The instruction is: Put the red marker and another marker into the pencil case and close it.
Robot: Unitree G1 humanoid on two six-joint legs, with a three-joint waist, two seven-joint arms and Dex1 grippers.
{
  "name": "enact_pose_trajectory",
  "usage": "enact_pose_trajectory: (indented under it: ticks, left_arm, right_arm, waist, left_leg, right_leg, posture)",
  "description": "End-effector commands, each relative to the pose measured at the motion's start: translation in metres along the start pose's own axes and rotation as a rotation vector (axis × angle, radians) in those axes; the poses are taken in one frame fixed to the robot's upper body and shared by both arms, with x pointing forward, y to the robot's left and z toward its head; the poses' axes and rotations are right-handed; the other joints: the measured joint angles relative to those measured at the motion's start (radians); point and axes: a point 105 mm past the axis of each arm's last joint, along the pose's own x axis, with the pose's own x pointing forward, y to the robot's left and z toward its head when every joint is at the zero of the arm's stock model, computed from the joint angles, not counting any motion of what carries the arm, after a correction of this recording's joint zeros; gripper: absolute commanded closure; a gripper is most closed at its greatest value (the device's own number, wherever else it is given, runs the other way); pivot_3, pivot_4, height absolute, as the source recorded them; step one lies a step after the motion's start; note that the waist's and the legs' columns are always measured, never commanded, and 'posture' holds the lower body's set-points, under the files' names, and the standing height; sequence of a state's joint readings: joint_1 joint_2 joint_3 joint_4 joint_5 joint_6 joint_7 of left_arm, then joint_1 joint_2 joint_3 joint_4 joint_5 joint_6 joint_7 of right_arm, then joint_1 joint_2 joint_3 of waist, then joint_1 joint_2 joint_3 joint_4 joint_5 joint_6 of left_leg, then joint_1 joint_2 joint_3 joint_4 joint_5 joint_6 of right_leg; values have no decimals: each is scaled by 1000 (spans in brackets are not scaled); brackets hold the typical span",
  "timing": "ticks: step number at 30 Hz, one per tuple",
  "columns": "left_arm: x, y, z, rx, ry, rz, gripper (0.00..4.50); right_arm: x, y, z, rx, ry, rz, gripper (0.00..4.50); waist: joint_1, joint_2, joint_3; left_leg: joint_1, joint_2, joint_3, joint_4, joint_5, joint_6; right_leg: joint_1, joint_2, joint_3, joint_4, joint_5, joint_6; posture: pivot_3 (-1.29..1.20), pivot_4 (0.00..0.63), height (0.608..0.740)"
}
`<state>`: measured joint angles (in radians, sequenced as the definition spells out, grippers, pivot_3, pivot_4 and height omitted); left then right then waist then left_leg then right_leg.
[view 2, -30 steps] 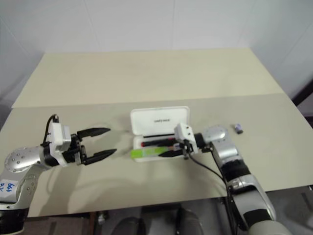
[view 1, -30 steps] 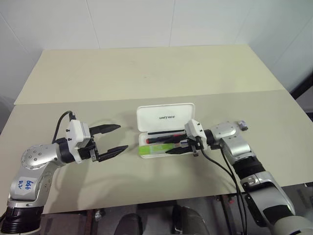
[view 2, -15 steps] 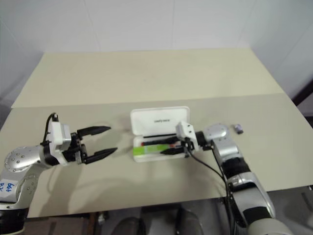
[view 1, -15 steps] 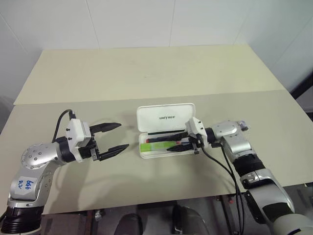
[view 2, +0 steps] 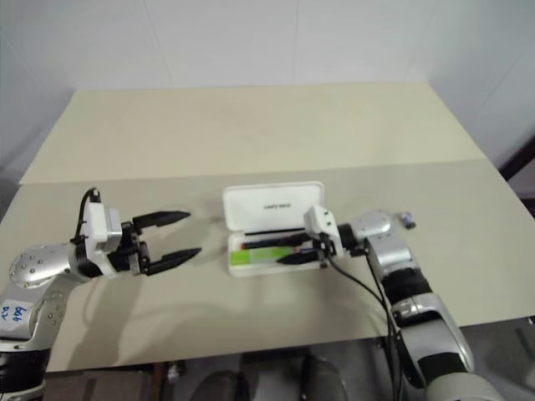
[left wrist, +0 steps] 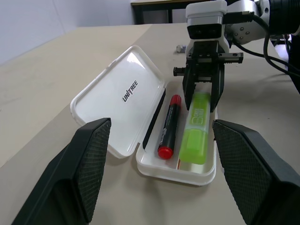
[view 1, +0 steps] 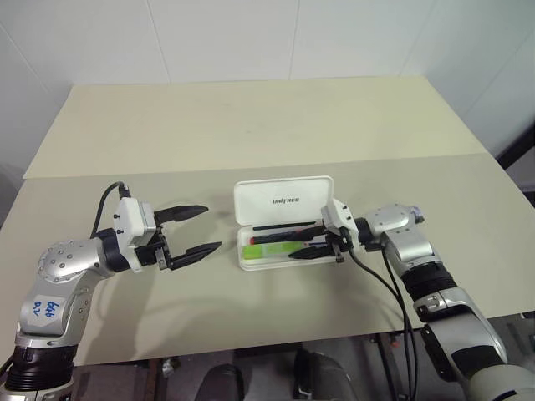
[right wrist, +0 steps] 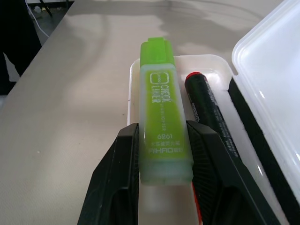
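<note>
The pencil case (view 1: 282,200) lies open at the table's middle, its lid (left wrist: 119,96) flat behind the tray. In the tray the red marker (left wrist: 168,126) lies lengthwise next to the lid. Beside it, on the near side, lies another marker, a lime-green highlighter (right wrist: 161,112). My right gripper (view 1: 297,242) reaches in from the right, shut on the highlighter's end, with a finger (right wrist: 124,173) against each side. My left gripper (view 1: 211,226) hovers open to the left of the case, its fingers (left wrist: 91,159) spread wide with nothing between them.
A small light purple bit (view 2: 407,219) lies on the table to the right, behind my right forearm. A seam (view 1: 167,171) runs across the table behind the case. The table's front edge (view 1: 251,344) is close below both arms.
My right gripper has drawn the green highlighter slightly to the right, so it now lies within the tray instead of sticking out past the left end. The left gripper has stayed put.
</note>
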<state>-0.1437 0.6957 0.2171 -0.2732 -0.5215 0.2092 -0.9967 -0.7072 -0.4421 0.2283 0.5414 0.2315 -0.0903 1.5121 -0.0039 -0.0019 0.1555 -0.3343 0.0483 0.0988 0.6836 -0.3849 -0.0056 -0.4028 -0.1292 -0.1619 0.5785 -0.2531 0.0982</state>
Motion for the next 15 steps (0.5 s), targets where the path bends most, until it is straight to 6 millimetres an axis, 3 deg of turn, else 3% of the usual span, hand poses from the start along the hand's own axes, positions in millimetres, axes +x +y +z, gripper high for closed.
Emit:
enact_pose_trajectory:
  ticks: [1, 2, 11, 15]
  left_arm:
    - [0, 0, 9, 24, -23, -8, 812]
    - [0, 1, 9, 24, -22, -9, 812]
    - [2, 1, 9, 21, -27, -13, 812]
    - [4, 1, 9, 21, -28, -12, 812]
  right_arm:
    - [-6, 0, 7, -15, -35, 1, 3403]
    - [-7, 3, 6, 27, -26, 31, 3403]
    - [-4, -2, 12, -54, -50, 3, 144]
    - [-7, -7, 31, -76, -116, -27, 34]
  waist:
    - [0, 0, 0]
    - [0, 0, 0]
    - [-1, 0, 0]
    - [-1, 0, 0]
  left_leg:
    - [0, 0, 0, 0, 0, 0]
    - [0, 0, 0, 0, 0, 0]
    - [0, 0, 0, 0, 0, 0]
    - [0, 0, 0, 0, 0, 0]
  right_leg:
    - [0, 0, 0, 0, 0, 0]
    - [0, 0, 0, 0, 0, 0]
    - [0, 0, 0, 0, 0, 0]
    - [0, 0, 0, 0, 0, 0]
  posture:
    - [0, 150, 740]
    - [0, 150, 740]
    - [0, 150, 740]
    - [0, 150, 740]
